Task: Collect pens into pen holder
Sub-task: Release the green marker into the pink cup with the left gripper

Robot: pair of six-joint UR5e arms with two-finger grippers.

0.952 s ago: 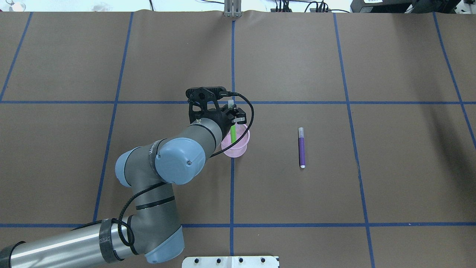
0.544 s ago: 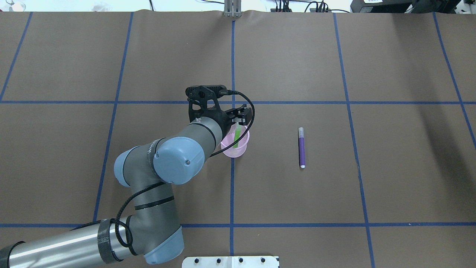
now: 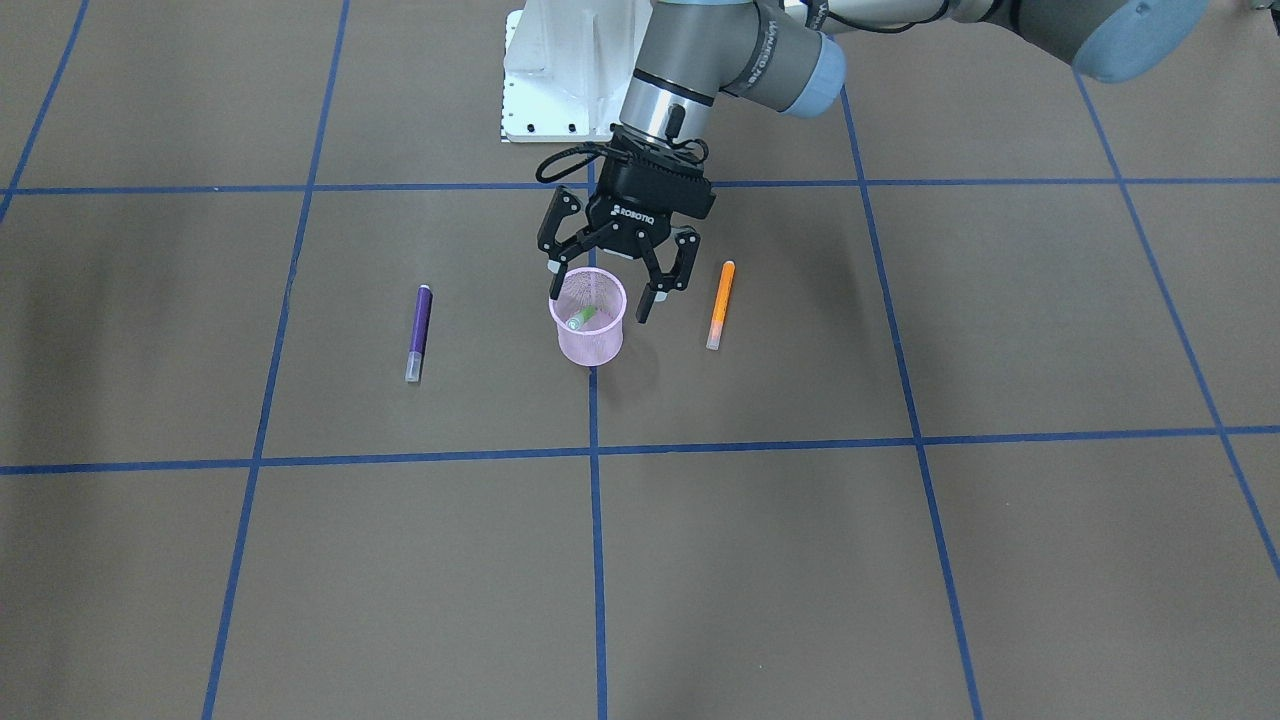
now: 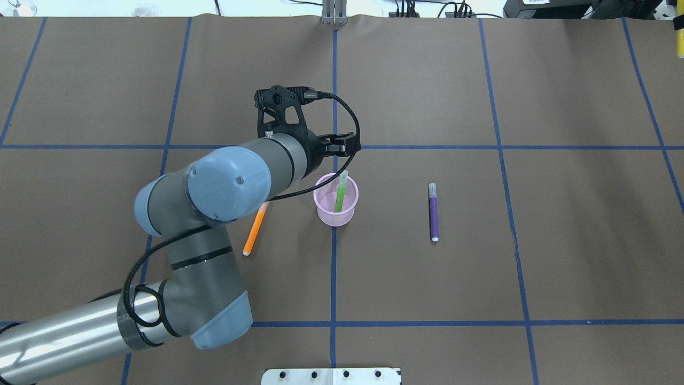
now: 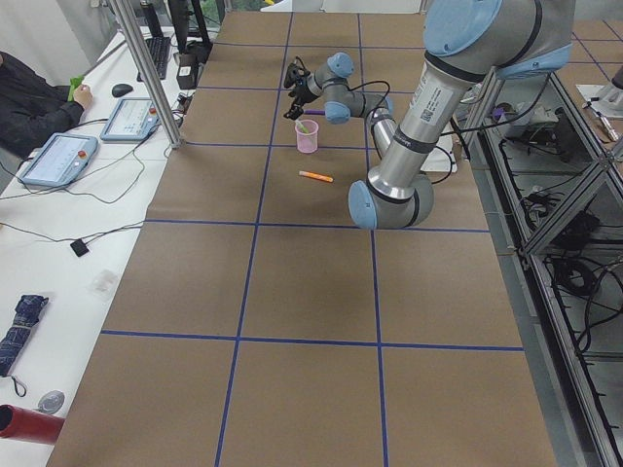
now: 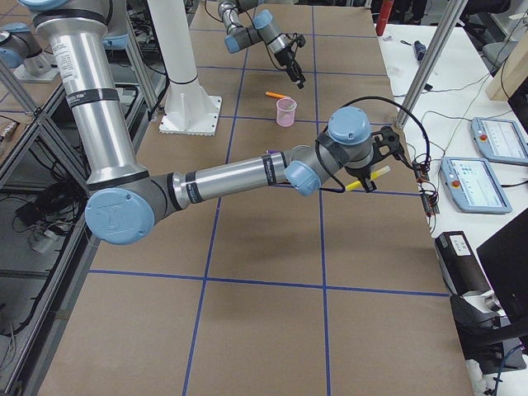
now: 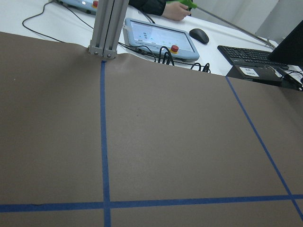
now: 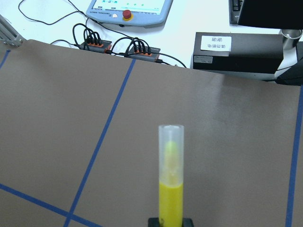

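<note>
The left pincer (image 3: 600, 298) hangs with its two fingers spread wide and nothing between them, right above the pink pen holder (image 3: 590, 345). The green pen (image 4: 340, 192) is directly below it, inside the holder. It leans there with its whitish cap against the rim on the side away from the robot, clear of the fingers.

On the desk (image 4: 481, 267) the orange pen (image 4: 254, 229) lies flat on the robot's left of the holder and the purple pen (image 4: 433, 212) flat on its right, both apart from the holder.

Far off at the desk's right end, the right pincer (image 6: 371, 169) has the yellow pen (image 8: 171, 198) clamped around its middle. In the wrist view the cap pokes out ahead of the fingers, above the brown surface.

A second ago the green pen was still pinched in the left pincer, its lower half already dipping into the holder. Half a second ago the fingers had parted and the pen was settling in. Since then the left arm has lifted and swung back, which uncovers the orange pen it had been hiding. The holder and the purple pen lie just where they did.
</note>
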